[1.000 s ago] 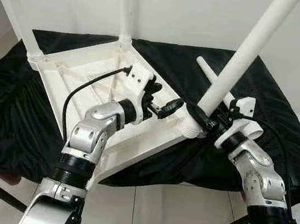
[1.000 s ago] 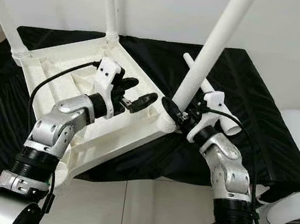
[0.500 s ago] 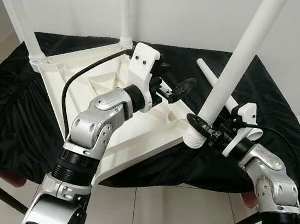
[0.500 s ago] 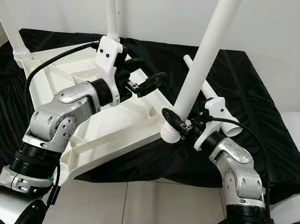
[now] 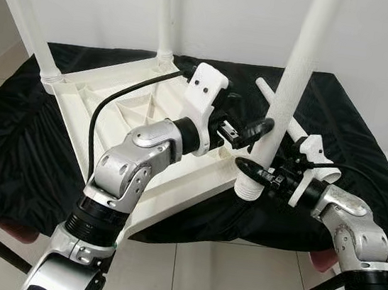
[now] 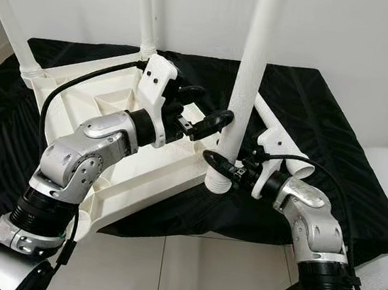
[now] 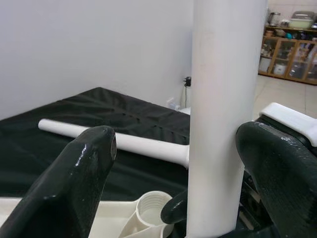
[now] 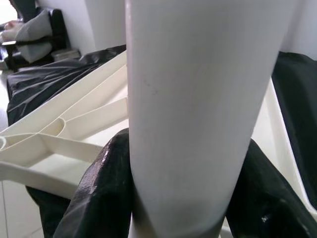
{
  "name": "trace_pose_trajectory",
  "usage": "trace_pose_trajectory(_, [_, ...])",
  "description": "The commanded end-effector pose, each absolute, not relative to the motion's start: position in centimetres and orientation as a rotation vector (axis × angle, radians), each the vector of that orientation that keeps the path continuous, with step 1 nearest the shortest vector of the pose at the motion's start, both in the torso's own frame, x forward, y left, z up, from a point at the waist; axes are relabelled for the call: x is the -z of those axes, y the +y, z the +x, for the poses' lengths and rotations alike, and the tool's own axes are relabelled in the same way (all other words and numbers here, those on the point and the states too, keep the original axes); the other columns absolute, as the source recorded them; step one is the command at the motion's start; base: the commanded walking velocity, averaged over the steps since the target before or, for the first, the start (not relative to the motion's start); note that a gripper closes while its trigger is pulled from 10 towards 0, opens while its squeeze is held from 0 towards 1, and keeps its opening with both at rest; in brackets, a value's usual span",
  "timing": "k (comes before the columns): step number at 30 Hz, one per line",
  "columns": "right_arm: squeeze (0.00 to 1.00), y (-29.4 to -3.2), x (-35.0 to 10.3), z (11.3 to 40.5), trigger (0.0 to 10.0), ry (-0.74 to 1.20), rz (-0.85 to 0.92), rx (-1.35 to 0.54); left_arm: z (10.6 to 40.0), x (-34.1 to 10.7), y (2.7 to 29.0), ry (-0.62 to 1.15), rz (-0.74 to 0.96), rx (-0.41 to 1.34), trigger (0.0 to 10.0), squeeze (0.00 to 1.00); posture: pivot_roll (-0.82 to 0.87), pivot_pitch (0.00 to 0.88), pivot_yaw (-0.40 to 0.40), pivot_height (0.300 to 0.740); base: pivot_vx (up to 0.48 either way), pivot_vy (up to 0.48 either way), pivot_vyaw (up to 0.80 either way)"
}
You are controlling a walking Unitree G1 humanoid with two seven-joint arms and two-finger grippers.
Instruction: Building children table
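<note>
No words to read. Four legs; right claw (image 5: 247, 172) grasps one leg (image 5: 287, 93), left claw (image 5: 251, 132) released beside it, tabletop (image 5: 113, 106) upside down

Smooth matt white plastic: leg (image 5: 291, 86), tabletop (image 5: 120, 107). Glossy black fingers (image 7: 79, 183). Wrinkled, faintly shiny black cloth (image 5: 20, 158). Brushed silver metal arms (image 5: 126, 172).

No readable text, label or number appears anywhere, as far as these views allow.
</note>
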State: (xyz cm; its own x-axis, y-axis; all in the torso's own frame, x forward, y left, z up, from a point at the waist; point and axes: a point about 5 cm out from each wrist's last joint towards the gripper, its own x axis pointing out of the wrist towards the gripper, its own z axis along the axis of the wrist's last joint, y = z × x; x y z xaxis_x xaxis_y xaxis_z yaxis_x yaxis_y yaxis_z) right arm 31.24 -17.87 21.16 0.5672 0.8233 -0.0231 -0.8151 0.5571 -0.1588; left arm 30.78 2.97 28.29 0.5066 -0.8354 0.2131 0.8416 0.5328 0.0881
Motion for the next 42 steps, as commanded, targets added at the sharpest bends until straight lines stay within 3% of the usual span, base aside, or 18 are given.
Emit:
trace_pose_trajectory(1, [0.0,-17.0,-21.4,31.1,10.0,-0.056,-0.183,-1.035,29.5,-28.8,2.0,-0.265,0.015,1.264,10.0,0.0,-0.07,0.034,0.025,0.74,0.0,0.0,0.0])
trace_pose_trajectory(13, [0.0,-16.4,-21.8,31.4,10.0,-0.054,-0.231,-1.098,29.2,-30.7,1.1,-0.28,-0.027,1.368,10.0,0.0,-0.06,0.035,0.023,0.74,0.0,0.0,0.0])
trace_pose_trajectory(30, [0.0,-16.2,-21.7,31.1,10.0,-0.044,-0.279,-1.146,31.5,-29.9,0.6,-0.111,0.052,1.296,10.0,0.0,-0.07,0.044,0.034,0.74,0.0,0.0,0.0])
trace_pose_trajectory(31, [0.0,-16.2,-21.8,31.1,10.0,-0.045,-0.28,-1.144,31.6,-29.8,0.7,-0.101,0.048,1.294,6.0,0.0,-0.07,0.044,0.035,0.74,0.0,0.0,0.0])
trace_pose_trajectory(32, [0.0,-16.2,-21.8,31.1,10.0,-0.045,-0.28,-1.144,31.6,-29.8,0.7,-0.101,0.048,1.294,6.0,0.0,-0.07,0.044,0.035,0.74,0.0,0.0,0.0])
trace_pose_trajectory(33, [0.0,-16.3,-21.8,31.2,10.0,-0.046,-0.281,-1.142,31.7,-29.8,0.7,-0.094,0.048,1.293,3.7,0.0,-0.07,0.044,0.036,0.74,0.0,0.0,0.0])
trace_pose_trajectory(34, [0.0,-16.3,-21.8,31.2,10.0,-0.046,-0.281,-1.142,31.7,-29.8,0.7,-0.094,0.048,1.293,3.7,0.0,-0.07,0.044,0.036,0.74,0.0,0.0,0.0])
trace_pose_trajectory(35, [0.0,-16.3,-21.7,31.2,10.0,-0.047,-0.28,-1.141,31.8,-29.9,0.8,-0.09,0.047,1.293,0.0,0.0,-0.07,0.042,0.037,0.74,0.0,0.0,0.0])
trace_pose_trajectory(36, [0.0,-16.3,-21.7,31.2,10.0,-0.048,-0.282,-1.141,31.9,-30.0,1.0,-0.09,0.048,1.29,0.5,0.0,-0.06,0.04,0.038,0.74,0.0,0.0,0.0])
trace_pose_trajectory(38, [0.0,-16.3,-21.7,31.2,10.0,-0.049,-0.283,-1.141,32.1,-30.2,1.1,-0.094,0.047,1.285,0.0,0.0,-0.06,0.04,0.038,0.74,0.0,0.0,0.0])
trace_pose_trajectory(42, [0.0,-16.5,-21.8,31.2,10.0,-0.055,-0.285,-1.133,32.2,-30.5,1.3,-0.102,0.022,1.284,0.0,0.0,-0.07,0.034,0.038,0.74,0.0,0.0,0.0])
